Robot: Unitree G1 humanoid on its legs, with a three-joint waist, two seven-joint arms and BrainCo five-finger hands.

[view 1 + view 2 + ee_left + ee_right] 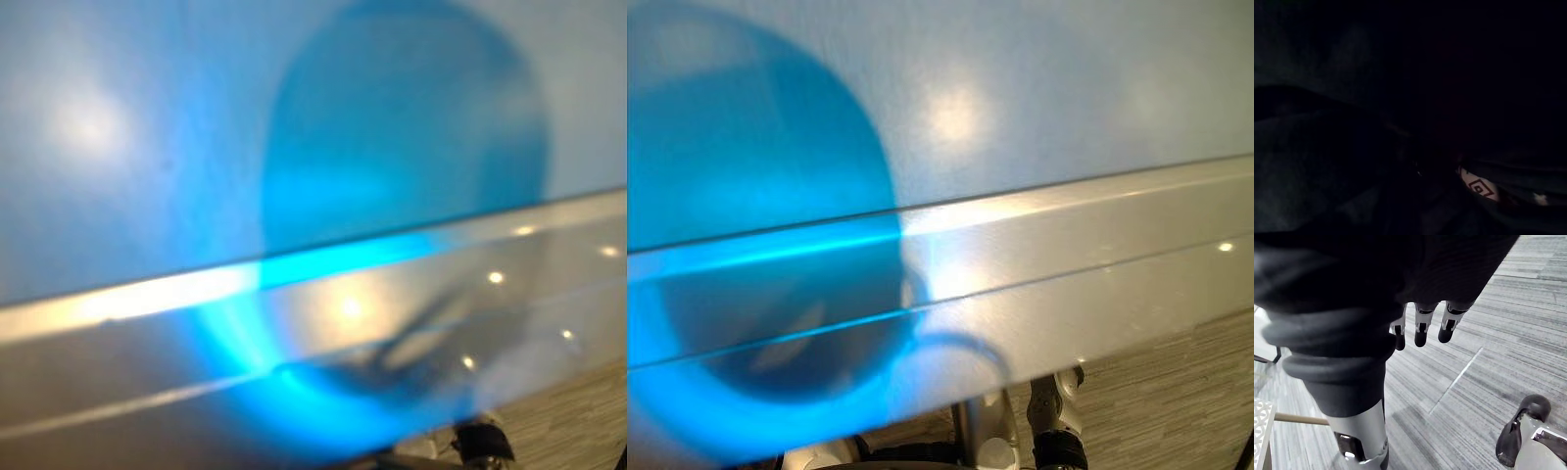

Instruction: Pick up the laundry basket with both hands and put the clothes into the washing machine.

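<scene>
The washing machine's pale panel [118, 176] stands very close in front of me, lit by a round blue glow [754, 245], with a silvery band [1097, 255] running across below it. The left wrist view is dark: dim folds of dark clothes [1327, 161] lie there, one with a small white label [1479, 187] bearing a diamond mark. I cannot make out my left hand among them. My right hand [1421, 328] hangs over the floor with its fingers straight and relaxed, holding nothing. A corner of a white lattice basket [1261, 428] shows low beside that arm.
Grey striped carpet floor [1484, 333] stretches under the right hand and shows below the machine [1176, 392]. A thin wooden bar [1298, 418] lies next to the white lattice.
</scene>
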